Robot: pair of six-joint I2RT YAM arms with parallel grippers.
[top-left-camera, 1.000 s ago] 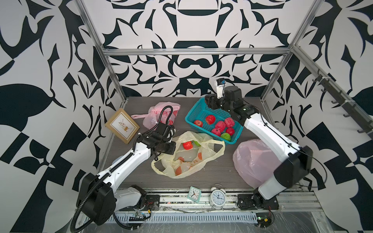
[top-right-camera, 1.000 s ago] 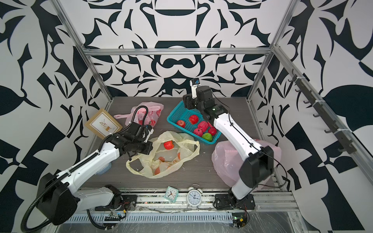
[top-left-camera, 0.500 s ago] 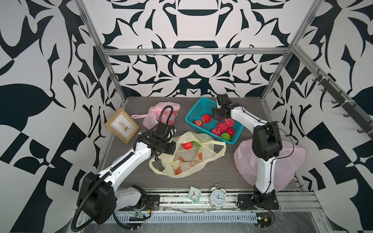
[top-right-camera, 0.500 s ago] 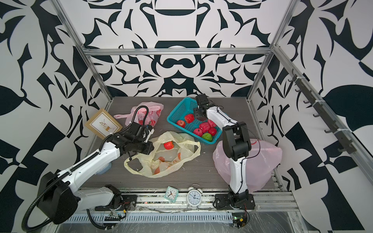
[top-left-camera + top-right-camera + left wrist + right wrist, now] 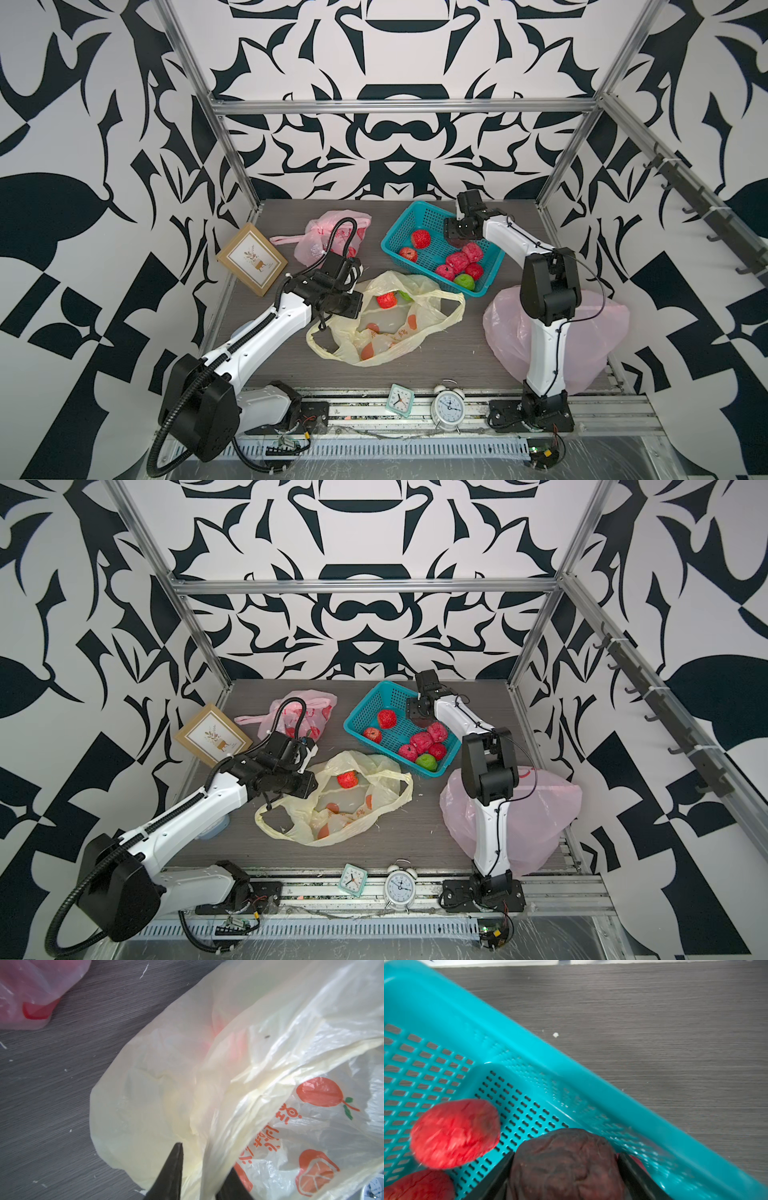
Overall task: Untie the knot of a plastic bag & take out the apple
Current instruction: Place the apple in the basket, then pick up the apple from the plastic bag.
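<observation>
1. right gripper (image 5: 566,1154): low over the back end of the teal basket (image 5: 591,1088), jaws set against both sides of a shadowed apple (image 5: 564,1176). step judged: setting this apple down among the others.
2. doing it well: lower until the apple rests on the mesh floor, spread the jaws fully, then lift straight up. a neighbour apple (image 5: 454,1132) lies just beside, and a sideways exit would likely knock it.
3. left gripper (image 5: 204,1157): jaws a little apart, with a fold of the yellow bag (image 5: 390,332) lying between them, not pinched. the bag's knot is undone, its mouth open and its handles loose on the counter (image 5: 449,349).
4. left in the bag: a red apple (image 5: 386,300) and a green fruit (image 5: 405,296), close together near the mouth, just beside the left gripper.
5. edges: the basket wall is close by the right gripper, with the back wall near beyond it. rise before swinging.
6. open room: the bare strip between yellow bag and basket is narrow. there is more room in front of the bag, toward the round clock (image 5: 446,405). a large pink bag (image 5: 582,332) crowds the right arm's base. a small pink bag (image 5: 328,237) and a picture frame (image 5: 251,258) lie beyond the left arm.
</observation>
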